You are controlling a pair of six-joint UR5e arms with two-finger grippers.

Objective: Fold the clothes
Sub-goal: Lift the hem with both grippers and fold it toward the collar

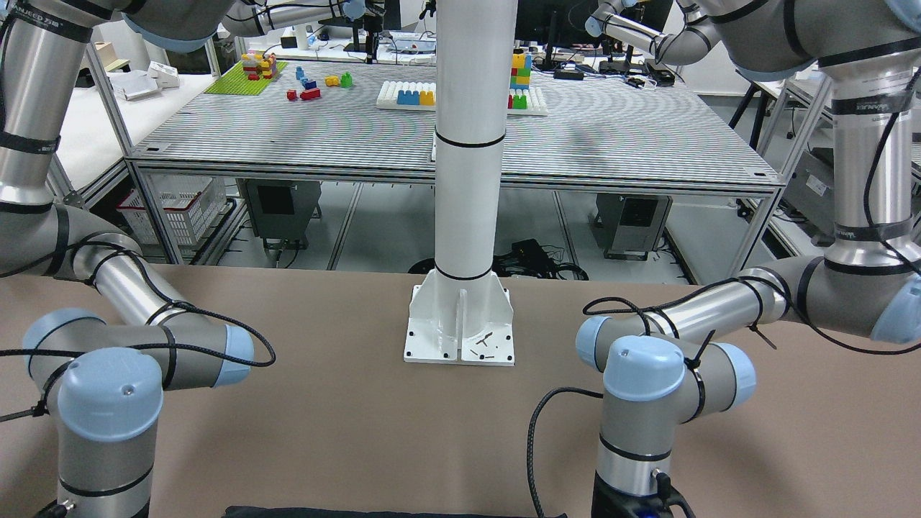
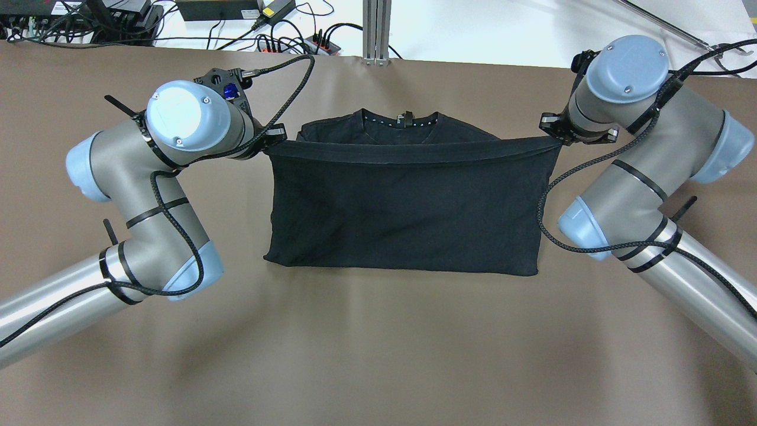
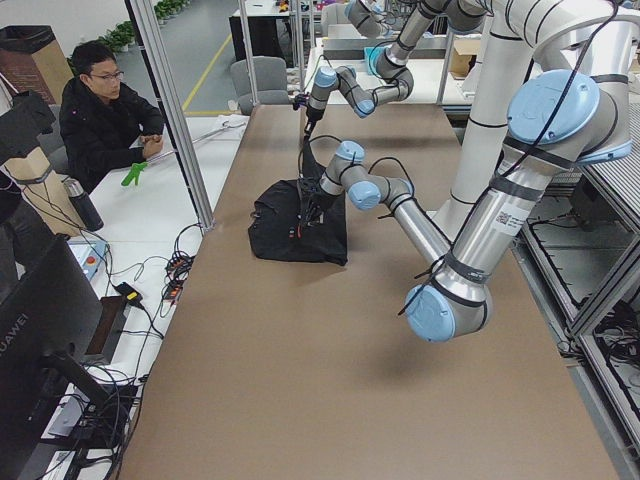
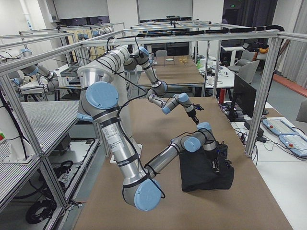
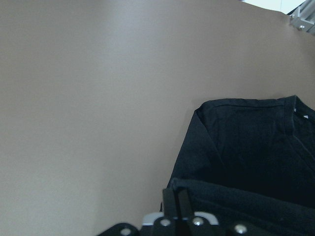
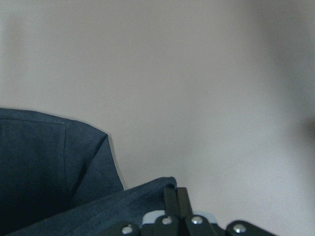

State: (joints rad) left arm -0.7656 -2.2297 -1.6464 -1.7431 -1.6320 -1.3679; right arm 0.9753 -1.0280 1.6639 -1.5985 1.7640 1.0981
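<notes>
Overhead exterior view. Brown matte table (image 2: 378,355): bears the black, thin, soft fabric garment (image 2: 402,207), which lies mid-table between the grey-and-blue left arm (image 2: 148,195) and right arm (image 2: 639,195). Its hemmed edge is stretched taut just short of the collar.

Left gripper (image 2: 273,141): fingers pinched together on the hem's left corner. Right gripper (image 2: 553,137): likewise pinched, on the right corner.

Risks, judged:
- Uneven travel of the arms would skew the fold.
- Thin fabric may slip from a pinch.
- A slackened hem may crease on release.

Count: table, one; garment, one; arms, two; grippers, two.
</notes>
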